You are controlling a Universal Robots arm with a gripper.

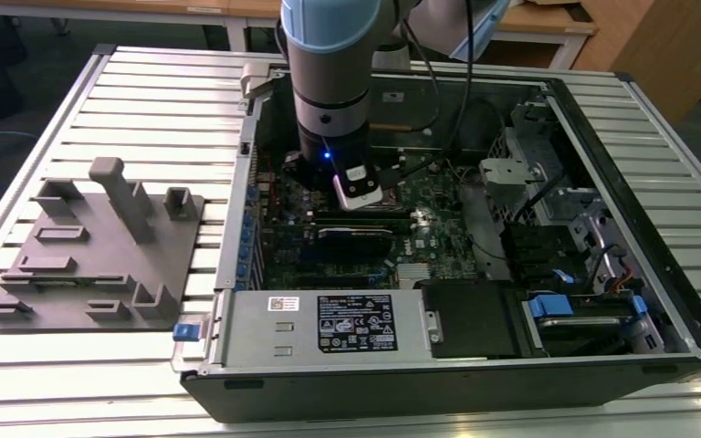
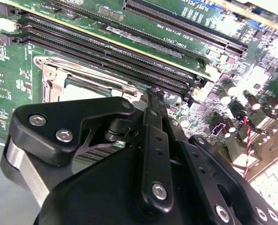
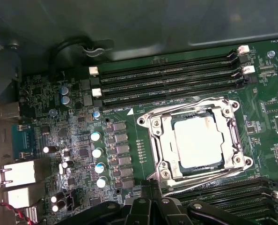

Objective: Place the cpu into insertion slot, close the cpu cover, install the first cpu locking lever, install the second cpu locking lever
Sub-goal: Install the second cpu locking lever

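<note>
The cpu (image 3: 197, 140), a square chip with a dull silver top, lies flat in the insertion slot (image 3: 142, 120) on the green motherboard. The cpu cover (image 3: 163, 140), a silvery frame with a square window, lies down over the chip's edges. Thin metal lever rods (image 3: 186, 108) run along the socket's sides; I cannot tell whether they are latched. My black gripper (image 3: 153, 185) hangs just beside the socket's edge, shut, with nothing visible between its tips. In the second wrist view the gripper (image 2: 150, 96) hides most of the socket (image 2: 50, 75). In the exterior view the gripper (image 1: 369, 205) is low inside the computer case.
Long black memory slots (image 3: 176, 79) flank the socket on two sides. Small capacitors (image 3: 97, 150) stand in a row beside it. The case walls (image 1: 235, 228), a power supply (image 1: 326, 324) and drive bays (image 1: 570, 237) ring the board. A grey fixture (image 1: 95, 246) sits at the exterior view's left.
</note>
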